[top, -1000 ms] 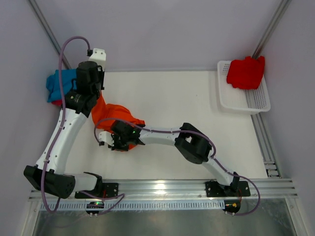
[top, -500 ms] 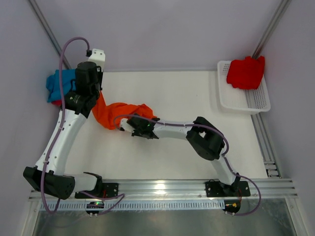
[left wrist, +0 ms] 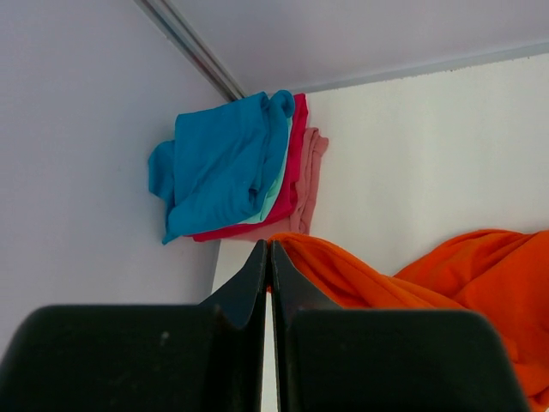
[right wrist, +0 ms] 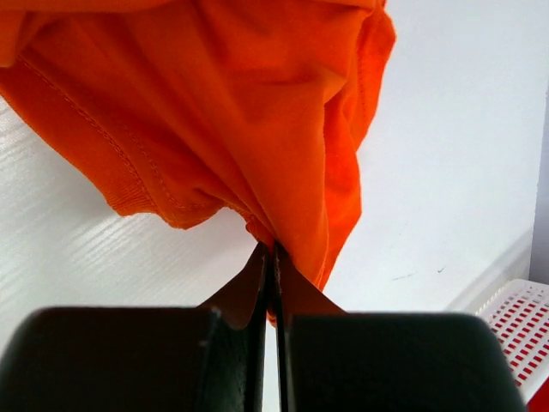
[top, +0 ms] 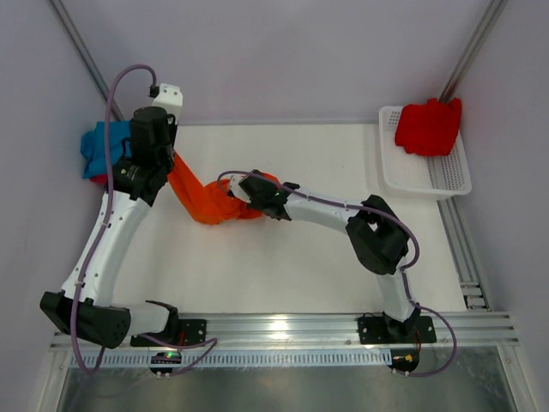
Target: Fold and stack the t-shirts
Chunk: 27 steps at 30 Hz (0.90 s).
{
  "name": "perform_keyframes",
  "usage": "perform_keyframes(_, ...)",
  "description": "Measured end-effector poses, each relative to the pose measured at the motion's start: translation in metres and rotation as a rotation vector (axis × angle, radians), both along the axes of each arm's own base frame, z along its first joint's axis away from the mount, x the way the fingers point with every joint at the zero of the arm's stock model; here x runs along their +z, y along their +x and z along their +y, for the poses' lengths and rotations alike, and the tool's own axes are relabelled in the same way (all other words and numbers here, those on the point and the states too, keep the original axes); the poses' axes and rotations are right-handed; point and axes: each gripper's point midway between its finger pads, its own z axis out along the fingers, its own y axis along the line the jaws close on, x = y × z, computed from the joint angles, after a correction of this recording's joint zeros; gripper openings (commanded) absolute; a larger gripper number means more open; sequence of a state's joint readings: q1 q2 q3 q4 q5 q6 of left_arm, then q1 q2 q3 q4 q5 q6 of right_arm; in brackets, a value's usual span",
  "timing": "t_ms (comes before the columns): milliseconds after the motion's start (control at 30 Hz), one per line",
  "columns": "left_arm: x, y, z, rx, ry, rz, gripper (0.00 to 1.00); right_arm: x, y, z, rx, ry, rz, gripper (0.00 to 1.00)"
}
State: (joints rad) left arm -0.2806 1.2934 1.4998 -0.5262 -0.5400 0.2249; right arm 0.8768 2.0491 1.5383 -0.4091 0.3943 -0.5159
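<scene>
- The desk (top: 343, 172) is a flat, smooth white sheet. Pale walls close it at the back and left, and a metal rail runs along its right edge. Its middle and near half lie bare.
- The orange t-shirt (top: 204, 202) is soft knit cloth with stitched hems, bunched into a crumpled band. It sags in a V over the left-centre of the desk, strung between the two pincers.
- The basket (top: 439, 178) is white plastic mesh, rectangular, set in the far-right corner beside the rail.
- The folded stack (left wrist: 227, 163) is pushed into the far-left corner against the wall. It has blue on top, a thin teal edge, then red, then pink lowest, with ragged edges overhanging.
- The red t-shirt (top: 429, 127) is a loose lump filling the far end of the basket.
- The left pincer (left wrist: 268, 249) has its black tapered jaws pressed together on a corner of the orange t-shirt, near the stack.
- The right pincer (right wrist: 273, 251) has its jaws pinched on a gathered fold of the same cloth.
</scene>
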Motion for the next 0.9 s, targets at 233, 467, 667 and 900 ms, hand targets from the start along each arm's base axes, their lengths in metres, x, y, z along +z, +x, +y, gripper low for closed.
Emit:
perform_keyframes(233, 0.002, 0.004, 0.003, 0.013, 0.022, -0.008, 0.0, 0.027, 0.014, -0.021, -0.057, 0.036, 0.001, 0.03)
perform_keyframes(467, 0.006, 0.008, 0.007, 0.026, 0.042, -0.023, 0.0, 0.044, 0.03, -0.058, -0.146, 0.042, -0.012, 0.03)
perform_keyframes(667, 0.009, 0.008, 0.008, 0.03, 0.042, -0.035, 0.0, 0.045, 0.045, -0.085, -0.237, 0.056, -0.013, 0.03)
perform_keyframes(900, 0.008, 0.009, 0.008, 0.031, 0.043, -0.033, 0.0, 0.046, 0.051, -0.101, -0.286, 0.092, 0.033, 0.03)
